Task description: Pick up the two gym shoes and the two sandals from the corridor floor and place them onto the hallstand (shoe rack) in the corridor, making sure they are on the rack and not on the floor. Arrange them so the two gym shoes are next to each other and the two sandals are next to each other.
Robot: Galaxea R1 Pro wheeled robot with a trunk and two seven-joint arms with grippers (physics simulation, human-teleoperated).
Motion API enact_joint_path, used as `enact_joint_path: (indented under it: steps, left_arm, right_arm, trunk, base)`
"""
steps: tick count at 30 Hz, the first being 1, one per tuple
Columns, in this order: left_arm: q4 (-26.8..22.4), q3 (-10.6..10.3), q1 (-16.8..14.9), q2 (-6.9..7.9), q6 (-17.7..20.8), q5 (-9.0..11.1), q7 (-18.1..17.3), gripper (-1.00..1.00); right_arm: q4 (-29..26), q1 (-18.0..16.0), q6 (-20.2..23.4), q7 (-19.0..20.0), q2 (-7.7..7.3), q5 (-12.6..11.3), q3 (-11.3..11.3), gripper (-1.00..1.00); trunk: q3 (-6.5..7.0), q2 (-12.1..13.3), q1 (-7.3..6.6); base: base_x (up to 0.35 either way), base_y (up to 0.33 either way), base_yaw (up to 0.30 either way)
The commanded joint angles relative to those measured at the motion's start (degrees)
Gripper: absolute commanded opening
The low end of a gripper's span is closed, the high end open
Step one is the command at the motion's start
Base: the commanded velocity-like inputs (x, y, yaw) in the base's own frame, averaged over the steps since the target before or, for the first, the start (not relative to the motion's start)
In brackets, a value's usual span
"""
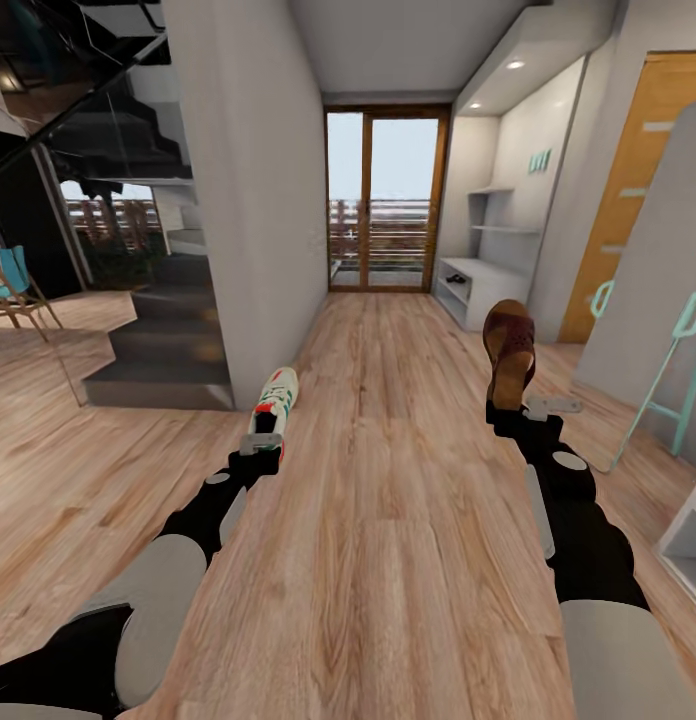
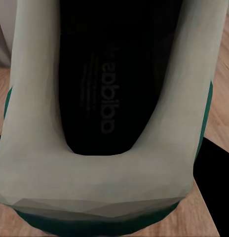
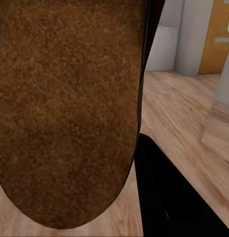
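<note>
— What's in your left hand (image 1: 265, 444)?

— One gym shoe (image 1: 275, 397). In the head view it sits left of centre, toe pointing up the corridor, heel at my hand, raised over the floor (image 1: 388, 560). My left wrist camera looks straight into that shoe (image 2: 102, 182): pale heel collar, dark insole, green trim at the edges. My fingers are hidden behind the heel, so I read the hand as clamped on it.

— And the stairs?

— Dark stairs (image 1: 158, 340) at the left of the frame, beside a grey wall (image 1: 253, 200).

— Further right?

— A glass door (image 1: 386, 200) at upper centre, at the corridor's end. Just right of it stands the hallstand (image 1: 478, 285), its low bench against the right wall, stepped shelves above. I cannot tell what lies in its slots.

— Your right hand (image 1: 508, 412)?

— Clenched on a sandal (image 1: 509, 350), held upright, right of centre. My right wrist camera shows its brown footbed (image 3: 70, 108) close up. An orange door (image 1: 628, 200) is at the far right.
</note>
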Motion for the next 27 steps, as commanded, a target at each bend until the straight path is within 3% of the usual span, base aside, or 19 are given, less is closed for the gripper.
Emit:
enact_joint_path:
  steps: [1,27]
  left_arm:
    - [-0.1,0.5,0.0,-0.06,0.2,-0.6,-0.5,-1.00]
    - [-0.1,0.5,0.0,-0.09,0.2,-0.6,-0.5,-1.00]
  right_arm:
    - [-0.1,0.0,0.4,0.0,-0.01,0.3,0.0,-1.00]
    - [-0.2,0.0,0.4,0.0,-0.01,0.3,0.0,-1.00]
  trunk:
    - [-0.06,0.0,0.02]
    - [-0.06,0.0,0.02]
  base:
    - [0.345,0.000,0.000]
    - [0.345,0.000,0.000]
